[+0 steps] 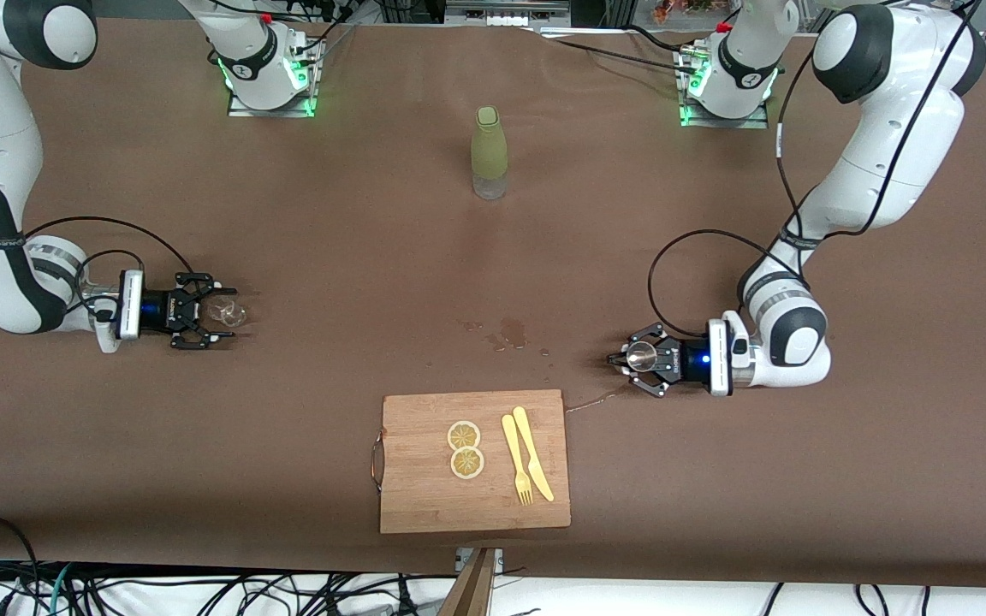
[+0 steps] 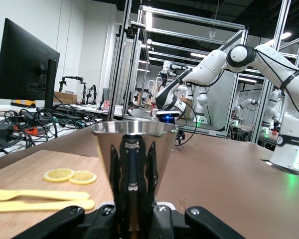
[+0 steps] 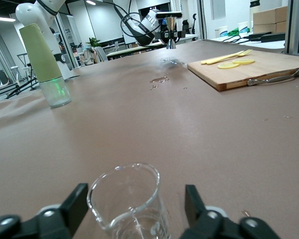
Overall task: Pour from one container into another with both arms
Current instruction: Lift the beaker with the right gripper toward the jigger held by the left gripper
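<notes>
A shiny metal cup (image 1: 644, 352) is upright, and my left gripper (image 1: 630, 359) is shut on it well above the table, close to the cutting board's corner at the left arm's end. In the left wrist view the metal cup (image 2: 132, 149) fills the middle, rising from between my black fingers (image 2: 117, 172). A clear glass beaker (image 1: 232, 316) stands on the table at the right arm's end. My right gripper (image 1: 217, 313) is around it, open. In the right wrist view the glass beaker (image 3: 124, 199) has a gap to each finger (image 3: 75, 201).
A pale green bottle (image 1: 489, 154) stands mid-table near the arms' bases. A wooden cutting board (image 1: 424, 488) lies near the front camera, carrying two lemon slices (image 1: 465, 449) and a yellow fork and knife (image 1: 527, 458). Wet spots (image 1: 506, 334) mark the cloth between the bottle and the board.
</notes>
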Robot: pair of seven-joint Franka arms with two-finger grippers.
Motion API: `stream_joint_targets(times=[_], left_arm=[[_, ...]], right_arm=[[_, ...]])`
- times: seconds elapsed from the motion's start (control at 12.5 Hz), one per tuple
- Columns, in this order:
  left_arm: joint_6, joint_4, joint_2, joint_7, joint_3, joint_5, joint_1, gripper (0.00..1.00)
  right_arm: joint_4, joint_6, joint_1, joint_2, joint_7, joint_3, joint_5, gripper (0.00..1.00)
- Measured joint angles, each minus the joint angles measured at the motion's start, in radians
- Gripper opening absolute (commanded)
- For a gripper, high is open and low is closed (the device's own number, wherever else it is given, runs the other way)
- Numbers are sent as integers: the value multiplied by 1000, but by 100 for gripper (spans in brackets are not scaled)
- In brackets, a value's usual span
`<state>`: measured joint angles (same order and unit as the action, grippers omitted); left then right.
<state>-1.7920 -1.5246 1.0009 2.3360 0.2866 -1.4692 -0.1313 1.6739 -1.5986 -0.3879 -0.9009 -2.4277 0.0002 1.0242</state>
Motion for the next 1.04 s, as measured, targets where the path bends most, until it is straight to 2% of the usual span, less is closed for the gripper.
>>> stream_joint_targets(times=[0.16, 0.4, 0.72, 1.04], left_arm=[[-33, 5, 0, 0, 0, -24, 43, 0], [-92, 15, 0, 2, 1, -31, 95, 0], [-149, 20, -1, 41, 1, -53, 146, 0], [-174, 17, -1, 78, 1, -86, 179, 0]], right_arm=[[0, 0, 0, 0, -3, 0, 0, 14], [-7, 0, 15, 0, -3, 0, 0, 2], [-60, 8, 64, 1, 29, 2, -2, 1], [-183, 41, 174, 20, 259, 4, -21, 1]])
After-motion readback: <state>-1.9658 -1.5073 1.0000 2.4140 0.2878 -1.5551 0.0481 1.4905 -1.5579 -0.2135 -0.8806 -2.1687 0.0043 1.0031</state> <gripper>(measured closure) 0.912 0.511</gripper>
